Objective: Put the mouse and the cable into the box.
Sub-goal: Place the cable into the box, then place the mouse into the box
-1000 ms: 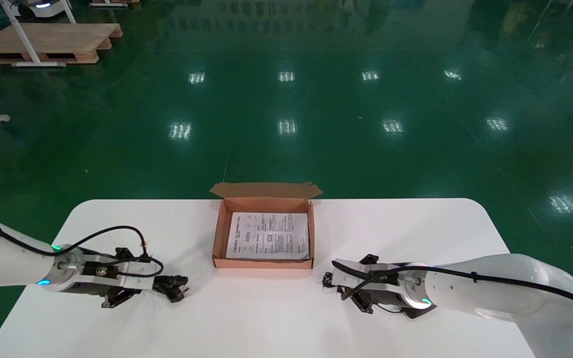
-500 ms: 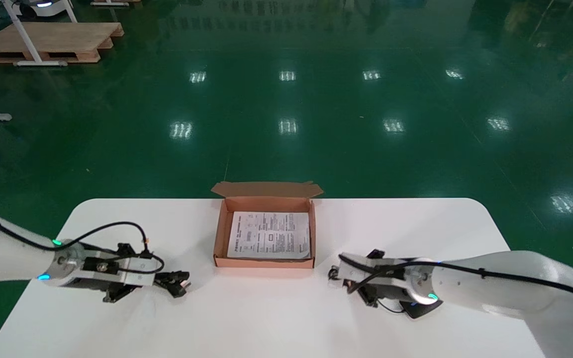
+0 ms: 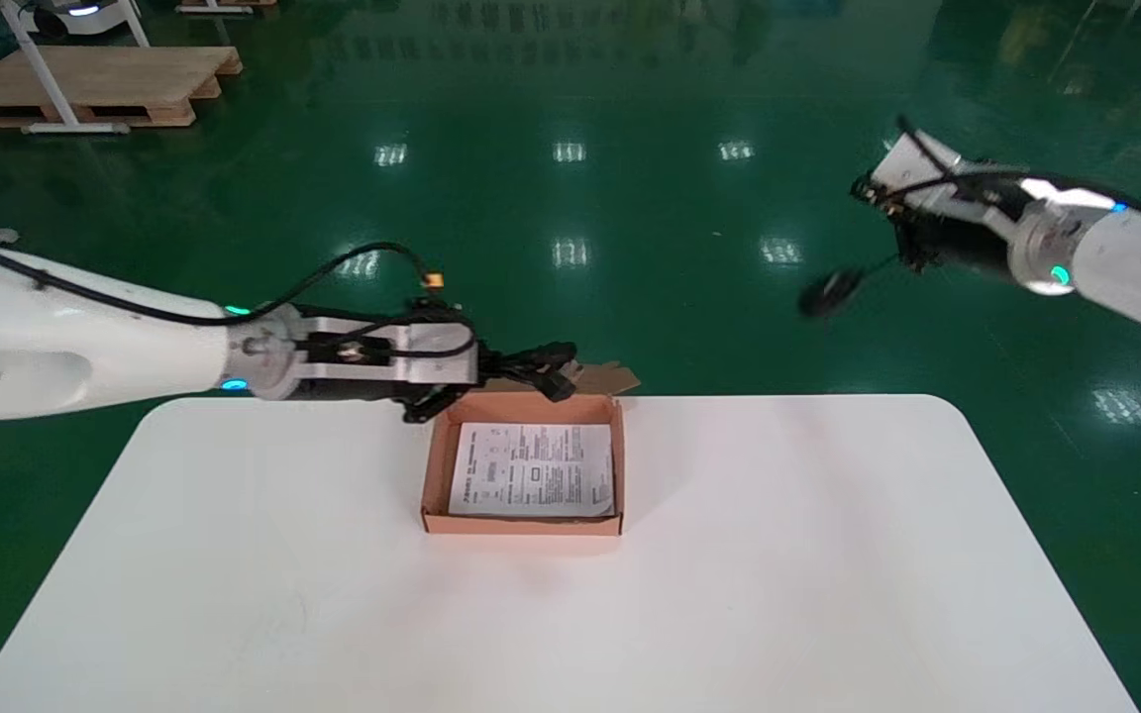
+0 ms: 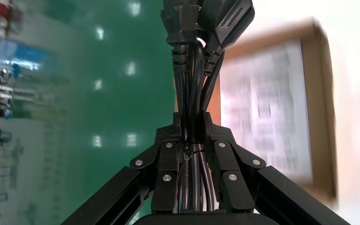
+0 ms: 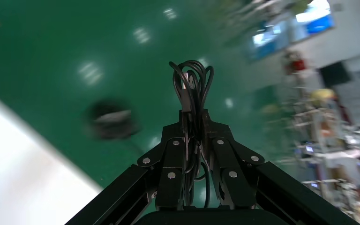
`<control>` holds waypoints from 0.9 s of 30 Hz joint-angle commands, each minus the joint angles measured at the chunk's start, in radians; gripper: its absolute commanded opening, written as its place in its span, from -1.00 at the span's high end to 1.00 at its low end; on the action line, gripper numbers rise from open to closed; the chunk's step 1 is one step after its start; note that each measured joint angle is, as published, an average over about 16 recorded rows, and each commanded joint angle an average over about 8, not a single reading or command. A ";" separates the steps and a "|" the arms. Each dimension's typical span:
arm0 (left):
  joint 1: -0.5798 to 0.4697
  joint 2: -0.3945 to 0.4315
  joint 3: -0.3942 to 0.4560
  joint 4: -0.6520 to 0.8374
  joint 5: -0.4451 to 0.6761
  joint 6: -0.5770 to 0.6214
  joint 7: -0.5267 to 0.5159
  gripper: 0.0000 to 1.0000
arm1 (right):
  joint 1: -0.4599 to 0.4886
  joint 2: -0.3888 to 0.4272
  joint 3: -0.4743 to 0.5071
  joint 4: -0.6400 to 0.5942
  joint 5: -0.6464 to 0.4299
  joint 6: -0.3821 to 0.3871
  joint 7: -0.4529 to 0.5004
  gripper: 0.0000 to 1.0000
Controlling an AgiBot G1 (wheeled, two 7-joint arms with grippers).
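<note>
Over the far rim of the box point(image 3: 521, 523), the left gripper point(image 3: 493, 366), clamped on the cable point(image 3: 551, 371), should lower inside before releasing; the right gripper point(image 3: 902, 233) holds the mouse point(image 3: 828, 292) aloft by its cord.

The left arm point(image 3: 85, 347) and the right arm point(image 3: 1135, 267) have smooth white shells. Each ends in a silver wrist ring point(image 3: 259, 356) with small green-blue lights point(image 3: 1059, 275). A thin black wire point(image 3: 333, 272) is clipped along each arm, and the left one carries an orange connector point(image 3: 432, 280). The left tool point(image 4: 191, 131) and the right tool point(image 5: 194, 126) are black. They are built from flat link bars point(image 4: 168, 161) joined by round silver screws point(image 4: 165, 145).
</note>
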 commanded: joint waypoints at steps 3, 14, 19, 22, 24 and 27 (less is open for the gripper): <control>0.024 0.062 -0.019 0.025 -0.033 -0.048 0.037 1.00 | 0.074 -0.005 0.014 -0.044 0.009 0.042 -0.018 1.00; 0.040 0.070 -0.007 0.022 -0.024 -0.055 0.063 1.00 | 0.084 -0.008 0.016 -0.057 0.013 0.044 -0.025 1.00; 0.113 0.078 0.036 -0.046 0.017 -0.123 0.143 1.00 | 0.086 -0.008 0.017 -0.058 0.013 0.045 -0.025 1.00; 0.186 0.087 0.069 -0.105 0.028 -0.227 0.190 1.00 | 0.086 -0.008 0.017 -0.058 0.013 0.045 -0.025 1.00; 0.229 0.091 0.094 -0.144 0.023 -0.297 0.211 1.00 | 0.086 -0.008 0.017 -0.058 0.013 0.045 -0.025 1.00; 0.267 0.094 0.137 -0.186 0.003 -0.372 0.221 1.00 | 0.086 -0.008 0.017 -0.058 0.013 0.045 -0.025 1.00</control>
